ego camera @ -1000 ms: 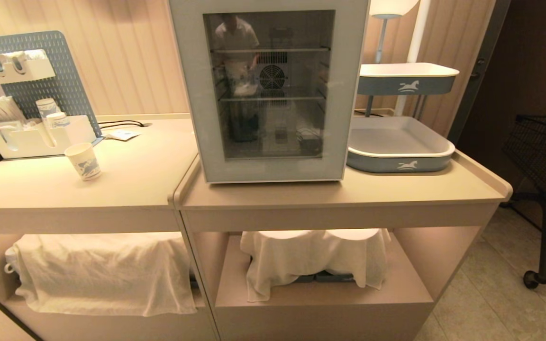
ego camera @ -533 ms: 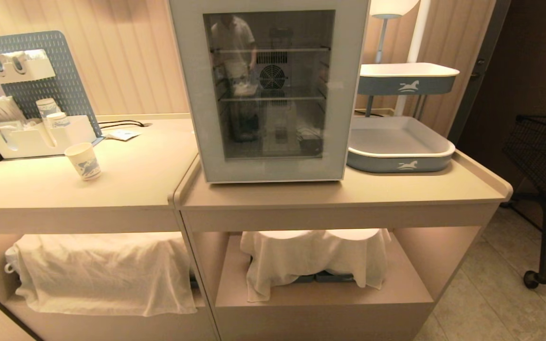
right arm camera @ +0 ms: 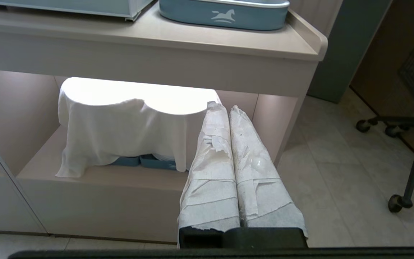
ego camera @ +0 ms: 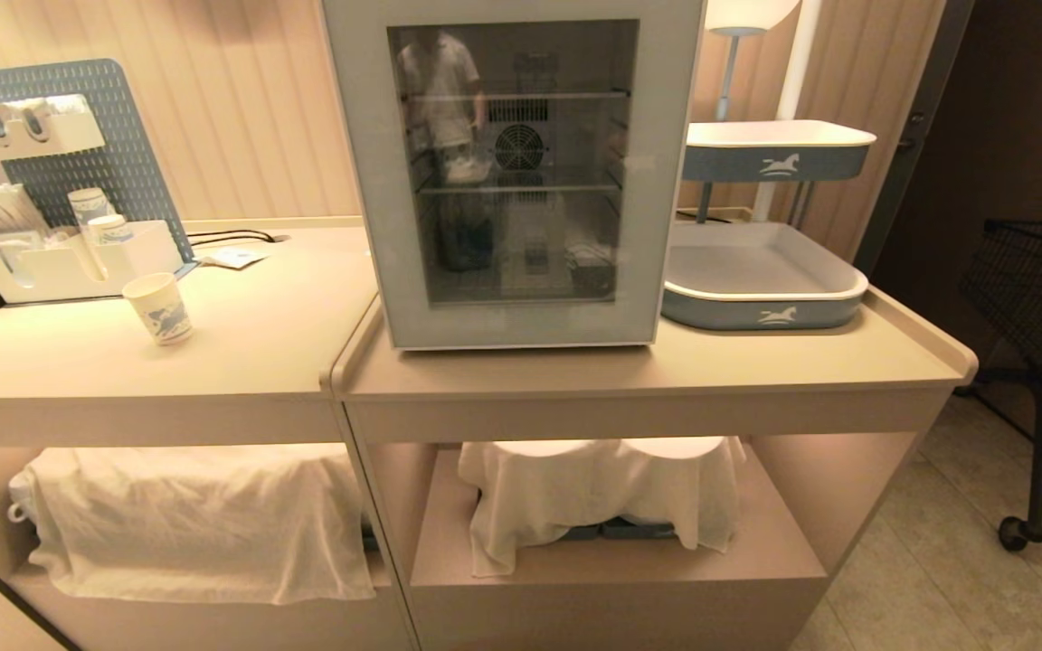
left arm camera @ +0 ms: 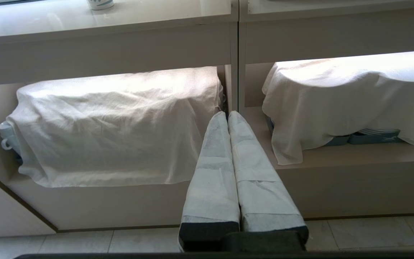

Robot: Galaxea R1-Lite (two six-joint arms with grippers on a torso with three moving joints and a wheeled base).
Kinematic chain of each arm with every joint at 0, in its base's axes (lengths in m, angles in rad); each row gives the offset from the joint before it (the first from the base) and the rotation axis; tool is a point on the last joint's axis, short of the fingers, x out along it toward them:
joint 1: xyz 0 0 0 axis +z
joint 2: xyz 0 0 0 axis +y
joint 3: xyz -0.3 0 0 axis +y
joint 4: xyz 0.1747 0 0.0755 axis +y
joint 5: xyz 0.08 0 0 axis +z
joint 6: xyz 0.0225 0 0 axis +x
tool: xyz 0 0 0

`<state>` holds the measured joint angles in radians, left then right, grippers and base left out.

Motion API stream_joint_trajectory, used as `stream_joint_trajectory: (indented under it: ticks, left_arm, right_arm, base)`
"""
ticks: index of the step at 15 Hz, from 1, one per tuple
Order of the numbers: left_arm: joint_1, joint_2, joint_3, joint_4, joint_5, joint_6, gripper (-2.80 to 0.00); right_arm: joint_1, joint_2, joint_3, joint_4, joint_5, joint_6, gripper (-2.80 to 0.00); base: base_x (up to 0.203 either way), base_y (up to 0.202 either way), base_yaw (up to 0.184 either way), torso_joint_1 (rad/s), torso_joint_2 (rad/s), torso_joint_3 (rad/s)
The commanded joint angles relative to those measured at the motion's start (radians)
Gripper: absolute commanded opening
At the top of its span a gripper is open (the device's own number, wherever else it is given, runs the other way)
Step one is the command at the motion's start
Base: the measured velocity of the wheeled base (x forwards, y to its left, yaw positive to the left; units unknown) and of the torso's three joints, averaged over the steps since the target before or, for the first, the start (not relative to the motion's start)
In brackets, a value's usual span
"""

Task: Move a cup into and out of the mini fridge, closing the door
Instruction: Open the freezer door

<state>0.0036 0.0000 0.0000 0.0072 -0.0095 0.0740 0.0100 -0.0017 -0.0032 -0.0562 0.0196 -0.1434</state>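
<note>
The cup (ego camera: 159, 308), white paper with a blue print, stands alone on the left counter; its base shows in the left wrist view (left arm camera: 100, 4). The mini fridge (ego camera: 514, 172) stands on the middle counter with its glass door (ego camera: 516, 161) closed flat against the front. Neither arm is in the head view. My left gripper (left arm camera: 227, 115) hangs low in front of the lower shelves, its white-wrapped fingers pressed together and empty. My right gripper (right arm camera: 224, 107) is also down low before the right cabinet, shut on nothing.
A white organizer (ego camera: 60, 262) with stacked cups stands behind the cup. A grey-blue tray (ego camera: 761, 278) lies right of the fridge. White cloths (ego camera: 195, 520) (ego camera: 598, 493) cover things on the lower shelves. A black wire cart (ego camera: 1041, 307) stands at the far right.
Only the reflection of a person in the fridge door has shifted a little. The cup, the fridge and the door stand as before.
</note>
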Motion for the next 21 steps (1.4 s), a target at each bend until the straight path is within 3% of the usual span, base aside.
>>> stream_joint_trajectory:
  ticks: [1,10,16,18,20,21]
  left_arm:
    - [-0.001,0.000,0.000,-0.003,0.000,0.003,-2.80]
    - [-0.001,0.000,0.000,-0.001,0.002,-0.011,-2.80]
    - [0.000,0.000,-0.001,0.000,-0.001,0.004,-2.80]
    - [0.000,0.000,-0.015,-0.004,-0.003,0.050,-2.80]
    - [0.000,0.012,-0.141,0.015,-0.014,0.065,-2.80]
    - [0.000,0.050,-0.267,0.047,-0.030,0.068,-2.80]
  right_arm:
    - [0.001,0.000,0.000,0.002,0.002,-0.004,-2.80]
    - [0.001,0.000,0.000,-0.001,0.000,0.002,-2.80]
    - [0.001,0.000,0.000,-0.001,0.000,0.002,-2.80]
    - [0.000,0.000,0.000,-0.001,0.000,0.002,-2.80]
    - [0.000,0.000,0.000,-0.001,0.000,0.002,-2.80]
    - [0.001,0.000,0.000,-0.001,0.000,0.002,-2.80]
  base:
    - [0.054,0.000,0.001,-0.001,0.00,0.003]
    - [0.181,0.000,0.001,0.004,0.00,0.002]
    - [0.000,0.000,0.000,0.000,0.00,0.000]
    - [0.000,0.000,0.000,0.000,0.00,0.000]
    - [0.000,0.000,0.000,0.000,0.00,0.000]
    - [0.000,0.000,0.000,0.000,0.00,0.000]
